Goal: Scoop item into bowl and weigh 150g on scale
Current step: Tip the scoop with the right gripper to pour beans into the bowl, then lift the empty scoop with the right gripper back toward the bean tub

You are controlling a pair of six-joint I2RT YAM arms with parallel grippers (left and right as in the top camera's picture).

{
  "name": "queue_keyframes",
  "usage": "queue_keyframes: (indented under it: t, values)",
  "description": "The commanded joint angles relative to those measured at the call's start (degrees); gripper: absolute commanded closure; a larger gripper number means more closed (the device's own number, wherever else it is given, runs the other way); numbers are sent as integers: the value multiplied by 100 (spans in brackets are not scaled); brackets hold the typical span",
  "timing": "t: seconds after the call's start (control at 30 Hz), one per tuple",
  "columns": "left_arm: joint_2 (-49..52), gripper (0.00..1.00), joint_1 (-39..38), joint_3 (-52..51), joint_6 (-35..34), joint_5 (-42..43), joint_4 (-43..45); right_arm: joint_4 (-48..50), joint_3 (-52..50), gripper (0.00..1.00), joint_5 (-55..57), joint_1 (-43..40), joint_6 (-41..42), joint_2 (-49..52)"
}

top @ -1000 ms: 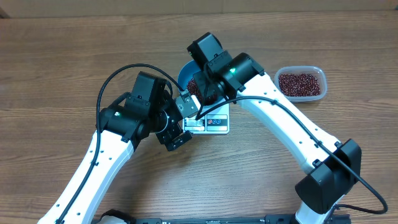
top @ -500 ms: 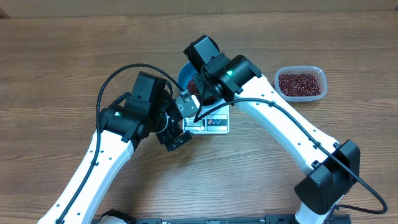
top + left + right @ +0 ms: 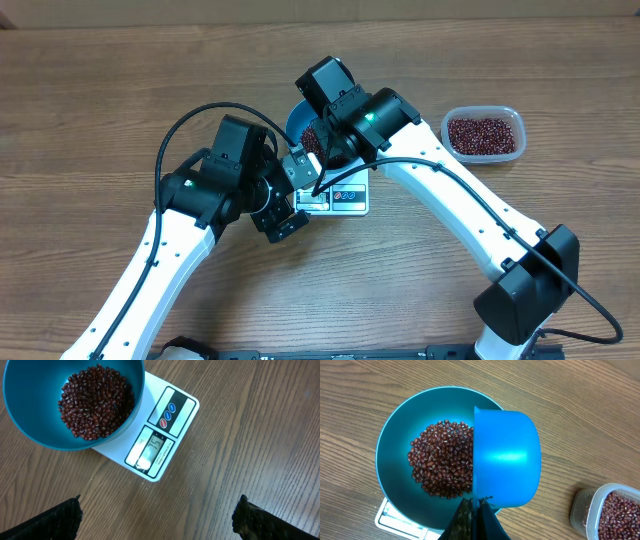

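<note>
On the white scale (image 3: 161, 435), the teal bowl (image 3: 395, 450) is sitting with beans (image 3: 442, 457) heaped inside. The right pincer (image 3: 476, 510) is gripping a blue scoop (image 3: 507, 457) over it, and the left pincer (image 3: 160, 522) is hanging wide open nearby.

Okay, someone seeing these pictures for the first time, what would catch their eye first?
The teal bowl of red-brown beans sitting on the white scale mid-table, with a blue scoop tipped over it in the shut right gripper. Off to the right, a clear tub holds more beans.
</note>
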Motion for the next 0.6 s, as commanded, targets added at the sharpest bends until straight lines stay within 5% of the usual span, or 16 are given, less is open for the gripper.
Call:
queue_keyframes:
  t: [0.0,0.57]
  values:
    - [31,0,15,-31,109,46,22,37,197,96,4,0,146,-66]
    - [31,0,15,-31,109,46,22,-420,1086,96,-105,-229,1403,-566]
